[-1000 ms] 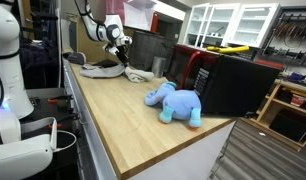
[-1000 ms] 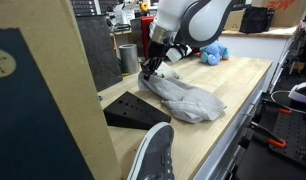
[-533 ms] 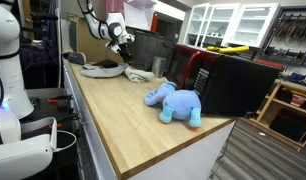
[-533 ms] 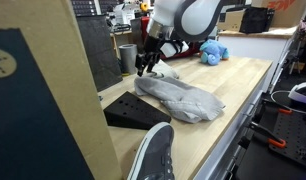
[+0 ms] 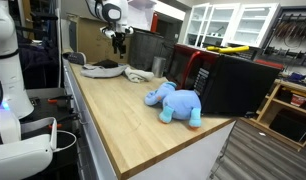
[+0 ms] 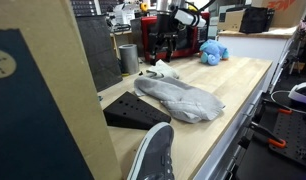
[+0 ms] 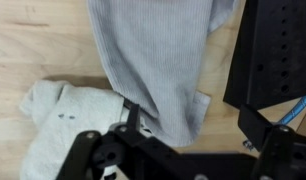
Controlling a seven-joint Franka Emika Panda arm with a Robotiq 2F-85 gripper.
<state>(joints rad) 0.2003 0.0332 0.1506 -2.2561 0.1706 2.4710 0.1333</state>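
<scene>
In an exterior view the jaws hang above the bench [image 5: 123, 125], clear of the cloth [image 5: 101, 68] at 7 o'clock; a plush [image 5: 175, 102] lies well apart at 4 o'clock. In an exterior view the cloth [image 6: 180, 98] lies slack and flat, since nothing grips it. In the wrist view the jaws stand wide and empty, cloth [image 7: 153, 70] at 12 o'clock, a paler rag [image 7: 53, 125] at 8 o'clock
</scene>
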